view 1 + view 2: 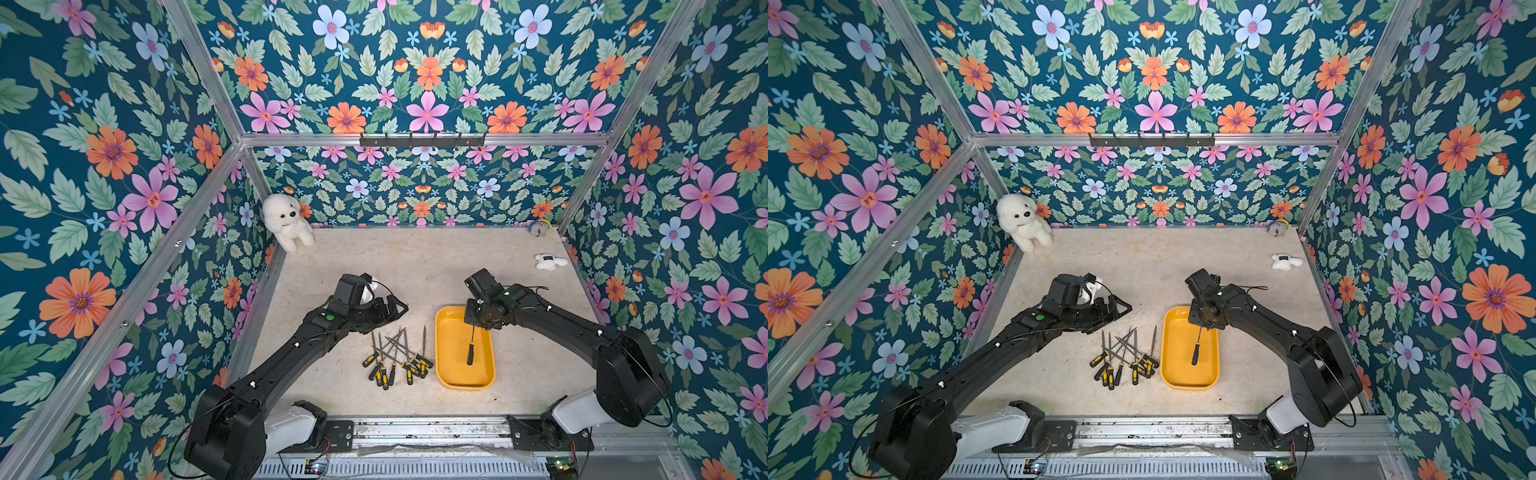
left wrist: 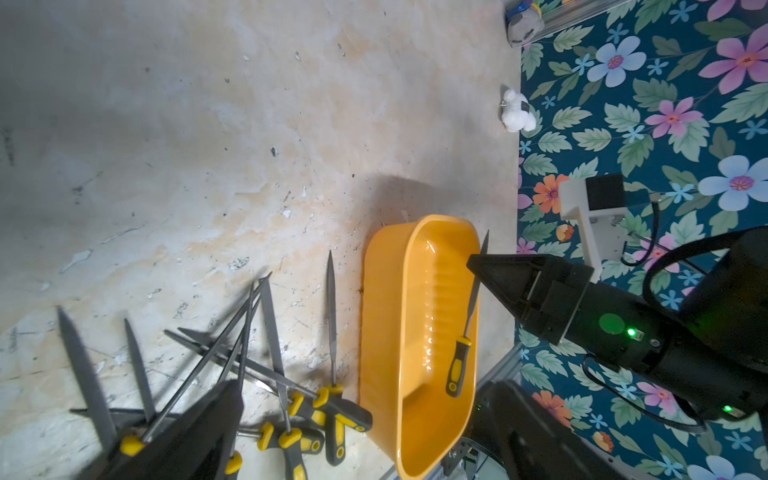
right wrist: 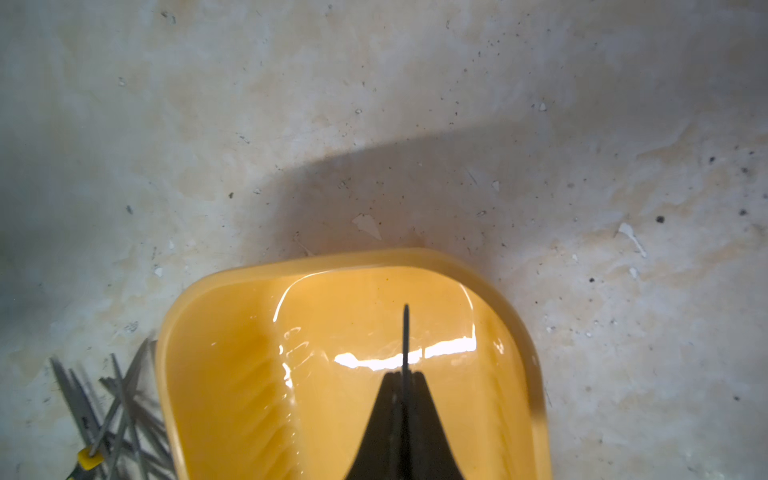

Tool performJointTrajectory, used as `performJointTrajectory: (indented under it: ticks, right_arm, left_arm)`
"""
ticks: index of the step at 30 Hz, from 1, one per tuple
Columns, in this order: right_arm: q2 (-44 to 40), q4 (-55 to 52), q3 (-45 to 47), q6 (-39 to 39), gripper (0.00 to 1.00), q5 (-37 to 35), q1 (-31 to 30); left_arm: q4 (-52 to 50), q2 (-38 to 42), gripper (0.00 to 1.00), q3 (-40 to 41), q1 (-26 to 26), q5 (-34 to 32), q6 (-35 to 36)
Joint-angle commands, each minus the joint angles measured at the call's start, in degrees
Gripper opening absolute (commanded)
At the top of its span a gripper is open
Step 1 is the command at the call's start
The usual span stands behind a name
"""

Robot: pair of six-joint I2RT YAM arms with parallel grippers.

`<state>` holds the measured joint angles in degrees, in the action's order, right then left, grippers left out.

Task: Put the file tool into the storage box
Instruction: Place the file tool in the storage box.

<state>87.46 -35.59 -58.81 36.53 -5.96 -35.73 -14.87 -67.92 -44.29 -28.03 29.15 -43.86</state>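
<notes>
A black-and-yellow file tool (image 1: 471,348) (image 1: 1196,348) hangs over the yellow storage box (image 1: 448,376) (image 1: 1173,374). My right gripper (image 1: 473,325) (image 3: 405,376) is shut on its blade, with the handle (image 2: 457,370) low inside the box. Whether the handle touches the floor of the box I cannot tell. The blade tip (image 3: 406,328) sticks out past the fingertips. Several more files (image 1: 395,357) (image 2: 270,374) lie crossed in a pile left of the box. My left gripper (image 1: 395,307) (image 2: 368,386) stands open and empty just behind that pile.
A white plush dog (image 1: 286,220) sits in the back left corner. A small white plush (image 1: 548,262) lies near the right wall, and a small grey toy (image 1: 539,227) is in the back right corner. Flowered walls close in three sides.
</notes>
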Motion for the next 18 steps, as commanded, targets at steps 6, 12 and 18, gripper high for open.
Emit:
performJointTrajectory:
  ticks: [6,12,18]
  right_arm:
    - [0.8,1.2,2.6,-3.3,0.00,-3.1,-1.5]
    - [2.4,1.8,3.7,-4.7,0.00,-2.9,-2.6]
    - [4.0,2.6,4.5,-4.9,0.00,-4.1,-3.9]
  left_arm:
    - [-1.1,-0.5,0.99,1.4,0.0,-3.5,2.0]
    - [-0.8,-0.5,0.99,2.9,0.0,-4.7,1.8]
    - [-0.3,0.4,0.99,4.9,0.1,-5.5,1.0]
